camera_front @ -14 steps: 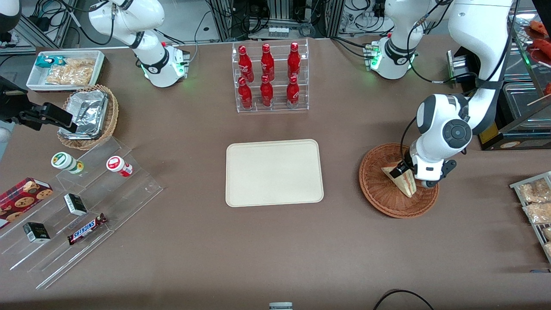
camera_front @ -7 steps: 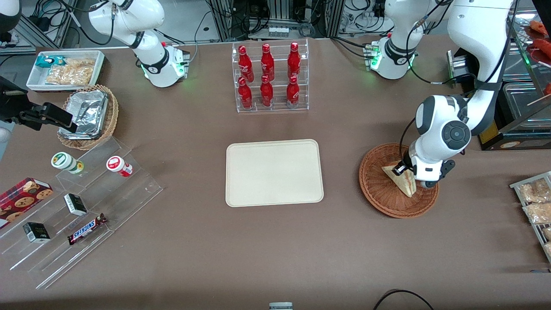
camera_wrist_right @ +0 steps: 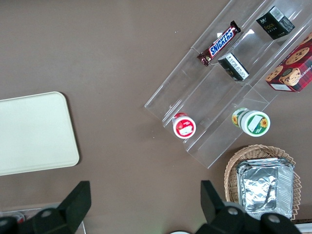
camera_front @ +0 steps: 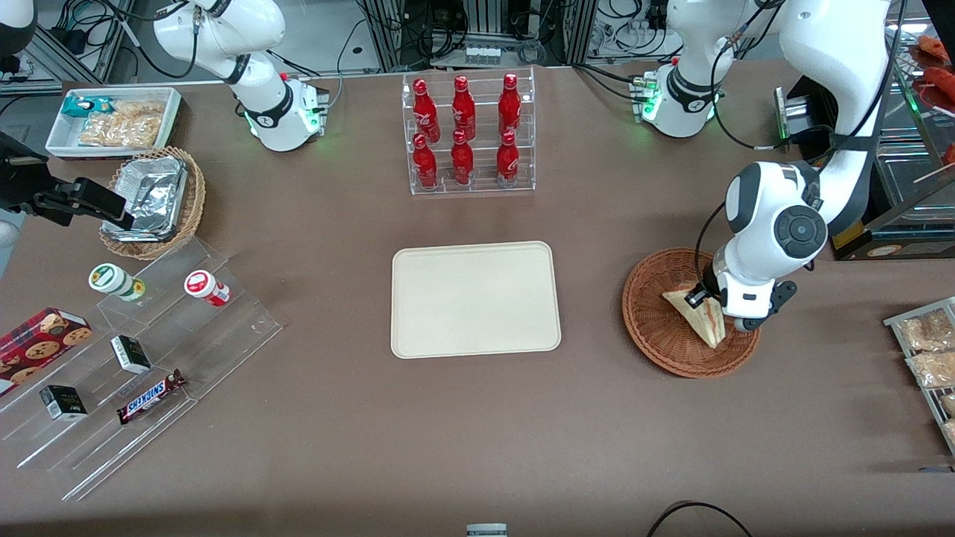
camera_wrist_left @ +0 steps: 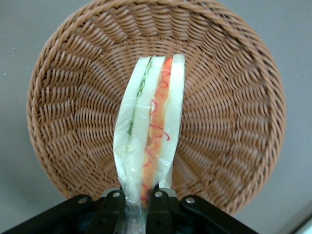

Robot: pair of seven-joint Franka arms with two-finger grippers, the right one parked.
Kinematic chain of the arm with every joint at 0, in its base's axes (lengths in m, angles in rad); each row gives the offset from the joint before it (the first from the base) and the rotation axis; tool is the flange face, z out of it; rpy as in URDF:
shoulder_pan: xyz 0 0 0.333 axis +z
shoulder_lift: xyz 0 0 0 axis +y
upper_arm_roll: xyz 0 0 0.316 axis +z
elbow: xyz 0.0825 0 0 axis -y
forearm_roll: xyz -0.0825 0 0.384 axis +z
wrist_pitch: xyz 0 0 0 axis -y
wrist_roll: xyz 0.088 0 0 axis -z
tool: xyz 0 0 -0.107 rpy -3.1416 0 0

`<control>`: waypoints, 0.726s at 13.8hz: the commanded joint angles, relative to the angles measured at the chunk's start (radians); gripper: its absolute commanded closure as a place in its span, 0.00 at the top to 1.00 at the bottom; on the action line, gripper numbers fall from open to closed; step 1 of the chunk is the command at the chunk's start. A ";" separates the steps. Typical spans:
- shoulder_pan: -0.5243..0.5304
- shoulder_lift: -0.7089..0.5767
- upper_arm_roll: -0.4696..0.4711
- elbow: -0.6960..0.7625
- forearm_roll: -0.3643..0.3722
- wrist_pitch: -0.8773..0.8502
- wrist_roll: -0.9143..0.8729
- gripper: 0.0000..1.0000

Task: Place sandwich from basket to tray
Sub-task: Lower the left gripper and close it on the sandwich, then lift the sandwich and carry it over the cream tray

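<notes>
The gripper has its jaws pinched narrow on one corner of the sandwich, whose long axis runs straight out from the jaws across the basket. The wedge is over the basket's middle; whether it touches the weave is unclear. The tray lies well apart, toward the parked arm's end of the bench. The wedge is wrapped in clear film, pale bread with red and green filling.

Reddish-brown woven basket, cream tray
</notes>
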 commanded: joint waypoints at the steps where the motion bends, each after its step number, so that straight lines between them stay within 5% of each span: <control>1: -0.067 -0.029 0.001 0.051 0.004 -0.132 0.082 0.08; 10: -0.369 0.125 0.001 0.289 0.003 -0.280 0.149 0.09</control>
